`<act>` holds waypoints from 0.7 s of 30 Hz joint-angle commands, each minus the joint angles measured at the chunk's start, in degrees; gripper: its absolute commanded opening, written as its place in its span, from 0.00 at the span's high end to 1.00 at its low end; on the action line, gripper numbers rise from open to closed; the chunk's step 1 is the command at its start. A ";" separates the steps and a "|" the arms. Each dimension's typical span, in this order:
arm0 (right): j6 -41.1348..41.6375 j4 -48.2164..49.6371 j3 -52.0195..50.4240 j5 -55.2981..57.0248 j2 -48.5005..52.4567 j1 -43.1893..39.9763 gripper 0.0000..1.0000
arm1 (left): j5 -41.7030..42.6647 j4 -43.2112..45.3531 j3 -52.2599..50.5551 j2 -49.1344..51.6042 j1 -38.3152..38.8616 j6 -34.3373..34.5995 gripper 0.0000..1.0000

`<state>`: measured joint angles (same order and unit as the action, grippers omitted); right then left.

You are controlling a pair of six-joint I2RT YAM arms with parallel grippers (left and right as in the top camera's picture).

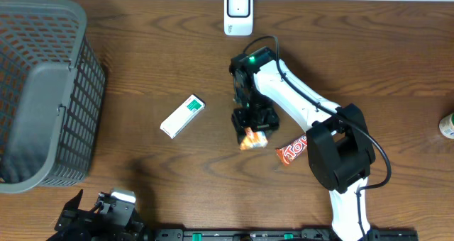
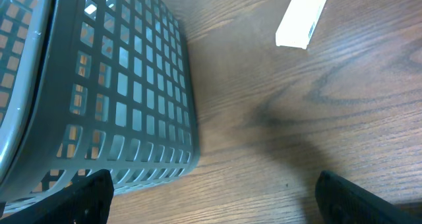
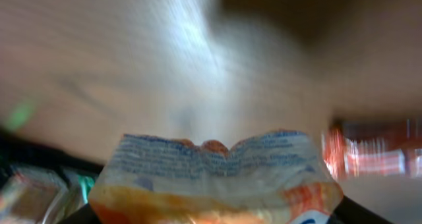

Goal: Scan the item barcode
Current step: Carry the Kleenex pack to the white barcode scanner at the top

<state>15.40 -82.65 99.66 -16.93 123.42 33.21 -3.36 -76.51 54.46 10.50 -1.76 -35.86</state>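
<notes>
Snack packet [image 1: 248, 139] is pinched in the half-closed right gripper [image 1: 252, 131], so pick-up seems complete; next, present it to the scanner [image 1: 238, 12] at 12 o'clock; left gripper [image 2: 211, 197] stands wide, empty.

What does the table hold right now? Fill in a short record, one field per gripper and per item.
left gripper: open, holding nothing, beside the basket
right gripper: shut on the orange packet, mid-table
scanner: white, at the far edge
white and green box: lying flat, untouched, left of the right gripper
red bar: on the table beside the right arm
</notes>
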 commanded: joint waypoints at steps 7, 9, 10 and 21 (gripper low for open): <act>0.85 19.78 4.33 2.40 0.57 -4.17 0.41 | -0.28 0.00 0.17 -0.07 0.24 -0.11 0.02; 0.87 24.70 4.87 5.92 0.57 -4.96 0.42 | -0.28 0.00 0.17 -0.07 0.24 -0.11 0.02; 0.87 27.28 4.92 7.34 0.57 -5.25 0.43 | -0.28 0.00 0.17 -0.07 0.24 -0.11 0.02; 0.83 60.26 4.90 27.26 0.59 -5.77 0.40 | -0.28 0.00 0.17 -0.07 0.24 -0.11 0.02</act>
<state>16.12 -27.05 103.48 1.69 123.42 27.55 -3.36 -76.51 54.46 10.50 -1.76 -35.86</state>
